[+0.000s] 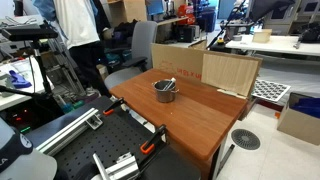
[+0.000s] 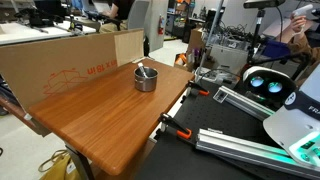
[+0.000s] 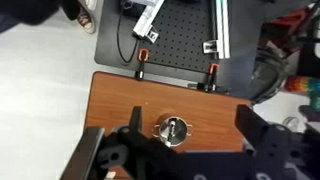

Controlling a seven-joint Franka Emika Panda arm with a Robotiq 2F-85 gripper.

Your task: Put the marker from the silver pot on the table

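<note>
A small silver pot [image 1: 165, 92] [image 2: 146, 80] with two side handles stands on the wooden table [image 1: 205, 118] [image 2: 95, 115], towards its far side. A marker [image 1: 169, 83] [image 2: 143, 70] leans inside it, its tip poking over the rim. In the wrist view the pot [image 3: 161, 129] lies below the camera with the marker [image 3: 177, 127] in it. My gripper [image 3: 190, 117] is open and empty, high above the table. The pot lies between its two dark fingers, nearer the left one. The gripper does not show in either exterior view.
Cardboard boxes [image 1: 205, 68] [image 2: 70, 62] stand along one table edge behind the pot. Orange clamps [image 3: 142, 56] [image 3: 211, 71] grip the edge next to a black perforated board [image 3: 180, 35]. A person [image 1: 80, 30] stands beyond the table. A round floor vent [image 1: 245, 139] lies beside it.
</note>
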